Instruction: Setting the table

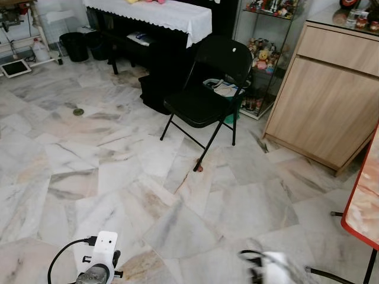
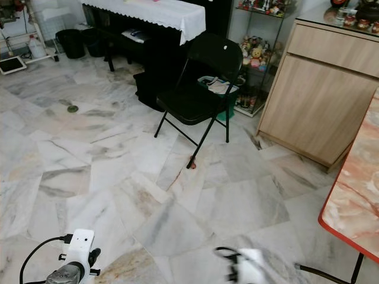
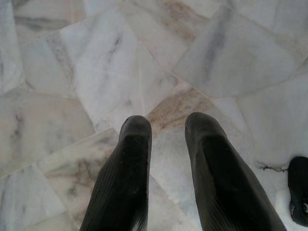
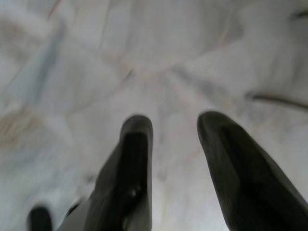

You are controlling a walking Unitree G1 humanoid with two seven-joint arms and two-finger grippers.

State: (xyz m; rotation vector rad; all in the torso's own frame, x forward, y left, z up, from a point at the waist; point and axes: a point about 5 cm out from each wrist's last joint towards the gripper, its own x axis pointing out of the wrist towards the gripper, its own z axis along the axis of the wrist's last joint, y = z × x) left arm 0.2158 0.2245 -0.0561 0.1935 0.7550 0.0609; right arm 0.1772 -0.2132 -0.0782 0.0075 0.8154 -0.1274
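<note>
Marble floor (image 1: 118, 171) fills most of the head view. A black folding chair (image 1: 204, 94) stands at upper centre, unoccupied, with a green basket (image 1: 222, 89) of papers just behind it. A white-clothed black table (image 1: 160, 15) spans the top of the frame; black bins (image 1: 77, 46) sit at upper left. A wooden cabinet (image 1: 328, 94) occupies the upper right, beside a glass shelf (image 1: 263, 53) of figurines. The table to be set (red-rimmed, marbled top) (image 1: 362, 207) enters at the right edge, its surface bare where visible.

Left gripper (image 3: 166, 126): fingers spread, holding nothing, hanging over the floor at lower left.

Right gripper (image 4: 175, 124): fingers spread, empty, blurred, low at lower centre-right over the floor.
</note>
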